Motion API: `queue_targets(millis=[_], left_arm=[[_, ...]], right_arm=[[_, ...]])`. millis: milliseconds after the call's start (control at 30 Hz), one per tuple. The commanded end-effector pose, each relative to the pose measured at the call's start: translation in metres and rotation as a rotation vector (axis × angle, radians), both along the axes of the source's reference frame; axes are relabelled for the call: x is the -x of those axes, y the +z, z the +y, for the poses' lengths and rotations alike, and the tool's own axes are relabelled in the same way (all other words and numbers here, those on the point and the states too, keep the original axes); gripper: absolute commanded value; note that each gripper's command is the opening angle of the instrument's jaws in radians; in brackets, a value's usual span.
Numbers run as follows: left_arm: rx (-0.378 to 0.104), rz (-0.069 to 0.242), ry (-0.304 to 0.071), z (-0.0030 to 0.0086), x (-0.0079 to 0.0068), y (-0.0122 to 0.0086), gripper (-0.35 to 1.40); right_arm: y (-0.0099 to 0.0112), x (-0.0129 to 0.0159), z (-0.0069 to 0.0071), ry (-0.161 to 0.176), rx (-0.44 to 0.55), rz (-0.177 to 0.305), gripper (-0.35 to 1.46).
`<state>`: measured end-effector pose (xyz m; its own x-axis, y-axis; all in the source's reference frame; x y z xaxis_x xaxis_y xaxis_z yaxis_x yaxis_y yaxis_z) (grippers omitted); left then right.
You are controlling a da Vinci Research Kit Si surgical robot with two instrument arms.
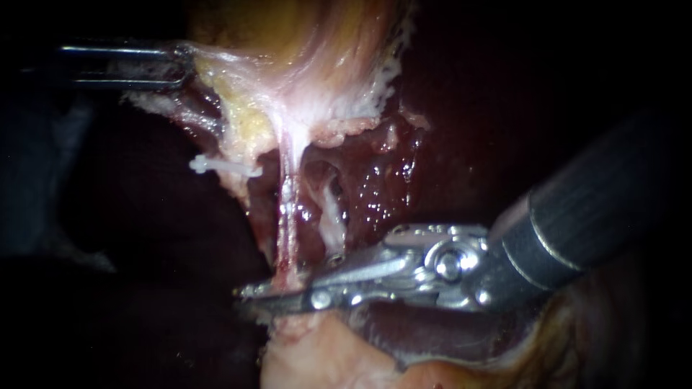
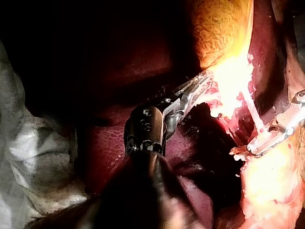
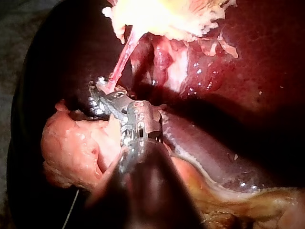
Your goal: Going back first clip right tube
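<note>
Right instrument (image 1: 249, 295), silver jaws on a dark shaft, comes in from the right edge. Its jaws are pressed together on the thin pink-white tube (image 1: 288, 209), pinching it low down at bottom centre of the frame. Left instrument (image 1: 176, 66), thin dark jaws at upper left, clamps a pale membrane flap (image 1: 209, 61).

Small white clip (image 1: 223, 167) lies crosswise at centre-left, just left of the tube; can't tell what it sits on. Short whitish strand (image 1: 331, 220) sits just right of the tube. Pale pink tissue lump (image 1: 317, 353) lies right under the right jaws.

Wet dark red liver (image 1: 447, 144) fills the background and right side, with yellow-orange fatty tissue (image 1: 303, 43) at top centre. Crumpled white cloth (image 2: 28, 143) lies beside the liver in the left wrist view.

Tube is taut, glossy and near vertical, running from the fatty tissue down to the jaws and getting pinker lower down.
</note>
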<state>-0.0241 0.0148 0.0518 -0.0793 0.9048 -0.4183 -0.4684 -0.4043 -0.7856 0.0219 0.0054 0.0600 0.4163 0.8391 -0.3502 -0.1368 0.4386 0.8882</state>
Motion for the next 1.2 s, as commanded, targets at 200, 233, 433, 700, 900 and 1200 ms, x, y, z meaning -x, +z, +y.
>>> queue_targets(millis=[200,233,433,700,900,1200], left_arm=[[0.000,0.000,0.000,0.0000,0.0000,0.0000,-0.35],[0.000,0.000,0.000,0.0000,0.0000,0.0000,-0.35],[0.000,0.000,0.000,0.0000,0.0000,0.0000,-0.35],[0.000,0.000,0.000,-0.0001,0.0000,0.0000,-0.35],[0.001,0.001,0.000,-0.0002,0.0001,0.0001,-0.35],[0.001,0.000,0.000,-0.0002,0.0000,0.0000,-0.35]], right_arm=[[0.0007,-0.0002,-0.0003,-0.003,0.074,0.107,0.24],[0.0009,-0.0004,-0.0003,0.001,0.095,0.128,0.34],[0.0020,-0.0006,-0.0010,0.009,0.107,0.150,0.44],[0.0040,-0.0003,-0.0006,-0.001,0.274,0.155,0.48],[0.0054,0.0007,0.0004,-0.056,0.445,0.126,0.49],[0.0054,0.0053,0.0014,-0.072,0.577,0.135,0.50]])
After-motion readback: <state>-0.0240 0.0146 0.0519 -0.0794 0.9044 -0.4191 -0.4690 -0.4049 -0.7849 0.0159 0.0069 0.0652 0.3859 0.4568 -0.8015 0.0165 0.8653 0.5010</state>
